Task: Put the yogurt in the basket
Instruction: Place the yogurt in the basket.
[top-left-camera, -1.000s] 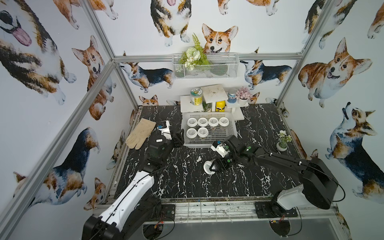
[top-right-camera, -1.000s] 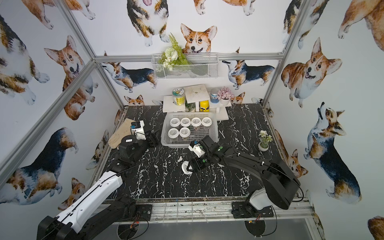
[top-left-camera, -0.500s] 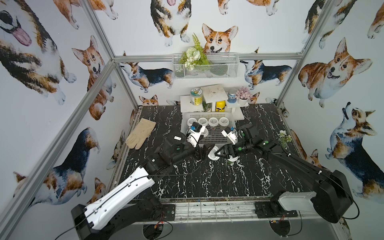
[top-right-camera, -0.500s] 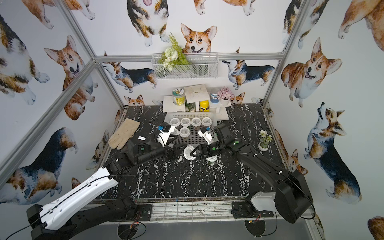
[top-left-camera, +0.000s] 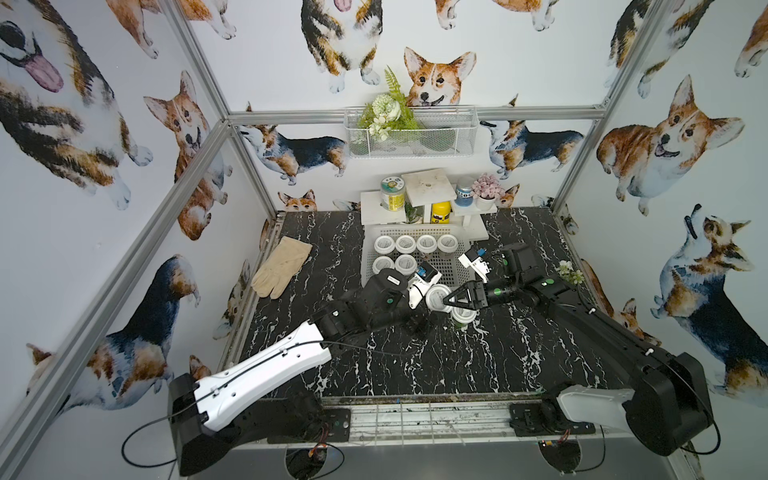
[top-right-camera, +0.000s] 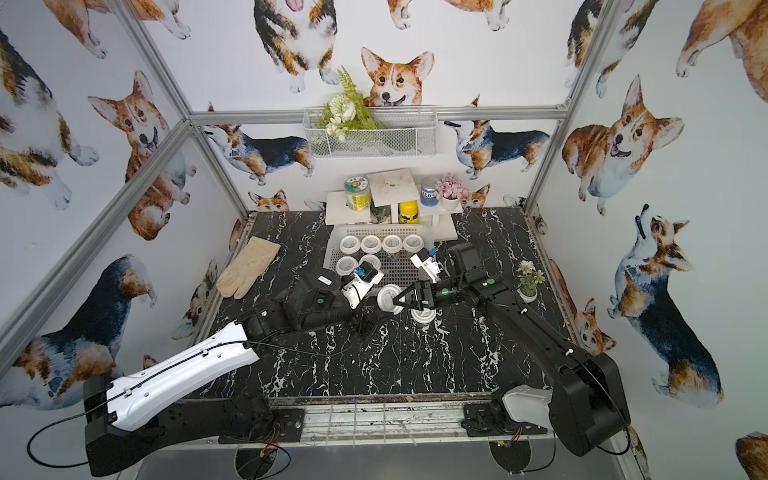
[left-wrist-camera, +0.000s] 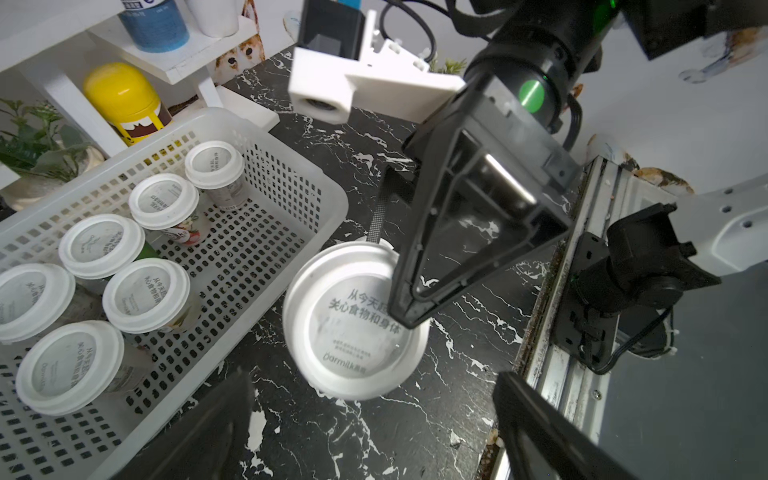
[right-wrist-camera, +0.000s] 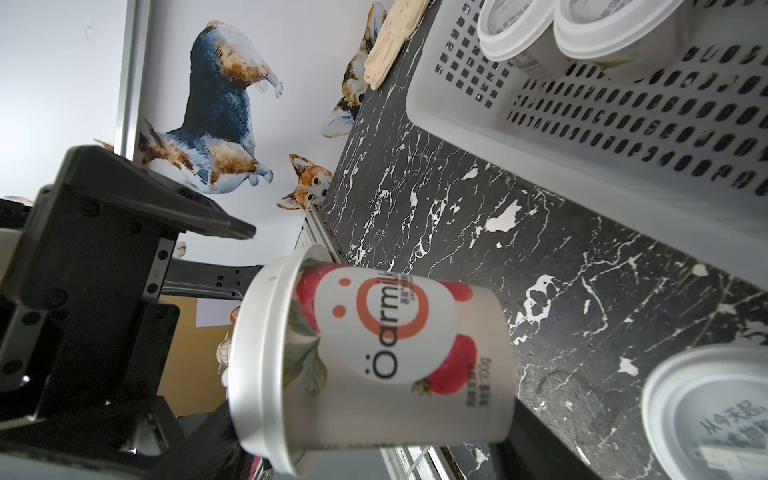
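In both top views the right gripper (top-left-camera: 449, 302) pinches one small round yogurt cup (top-left-camera: 436, 296), white-lidded and strawberry-labelled, just outside the wide white lattice-holed plastic basket (top-left-camera: 368, 249); six like it stand inside. Left wrist view: the left gripper (left-wrist-camera: 372, 376) is spread wide and empty, the held cup just ahead of its fingertips. Right wrist view: the cup lies crosswise between the fingers. Light, thin-walled and slick, I'd say; grip mid-body, gently.

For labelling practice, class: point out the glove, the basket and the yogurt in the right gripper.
glove (top-left-camera: 281, 266): a top view, palm.
basket (top-left-camera: 448, 271): a top view, bare base.
held yogurt (left-wrist-camera: 353, 332): left wrist view, lid centre.
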